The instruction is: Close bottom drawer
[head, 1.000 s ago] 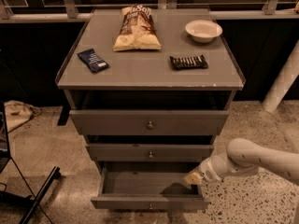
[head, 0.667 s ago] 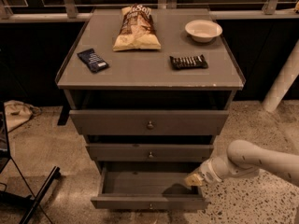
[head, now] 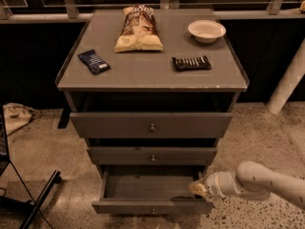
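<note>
The bottom drawer (head: 152, 206) of a grey cabinet stands pulled open at the lower middle of the camera view. Its slim front panel has a small round knob at centre, and the inside looks empty. My gripper (head: 197, 188) comes in from the right on a white arm (head: 267, 180). It sits at the drawer's right side wall, just behind the right end of the front panel. The two upper drawers, the top drawer (head: 151, 125) and the middle drawer (head: 152, 155), are pushed in further.
On the cabinet top (head: 143, 70) lie a chip bag (head: 138, 28), a white bowl (head: 206, 30), a dark snack bar (head: 191, 63) and a blue packet (head: 94, 61). A white post (head: 287, 82) stands at the right. A black stand leg (head: 40, 199) crosses the floor at the lower left.
</note>
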`<control>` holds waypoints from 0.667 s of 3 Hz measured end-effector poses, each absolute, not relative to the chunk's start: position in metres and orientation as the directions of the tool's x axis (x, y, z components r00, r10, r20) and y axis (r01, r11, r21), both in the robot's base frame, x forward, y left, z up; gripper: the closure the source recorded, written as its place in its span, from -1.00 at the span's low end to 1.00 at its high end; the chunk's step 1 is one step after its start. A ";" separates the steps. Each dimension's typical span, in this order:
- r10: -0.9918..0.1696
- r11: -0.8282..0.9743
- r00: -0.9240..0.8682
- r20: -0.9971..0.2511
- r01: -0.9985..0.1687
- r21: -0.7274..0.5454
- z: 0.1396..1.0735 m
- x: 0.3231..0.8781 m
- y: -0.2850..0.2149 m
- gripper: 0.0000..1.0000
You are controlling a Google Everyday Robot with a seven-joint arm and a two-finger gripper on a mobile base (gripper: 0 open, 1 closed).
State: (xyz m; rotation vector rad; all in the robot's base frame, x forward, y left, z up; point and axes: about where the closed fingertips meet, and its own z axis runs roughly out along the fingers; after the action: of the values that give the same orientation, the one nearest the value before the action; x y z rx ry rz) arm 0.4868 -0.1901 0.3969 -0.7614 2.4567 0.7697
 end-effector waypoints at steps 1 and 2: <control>-0.260 0.712 -0.773 -0.579 -0.559 0.426 0.347 0.490 -0.197 1.00; -0.205 0.675 -0.810 -0.550 -0.523 0.520 0.302 0.494 -0.196 1.00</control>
State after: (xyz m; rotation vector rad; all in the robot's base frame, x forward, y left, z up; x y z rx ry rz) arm 0.4937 -0.1964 0.3017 -0.5654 2.4375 0.9544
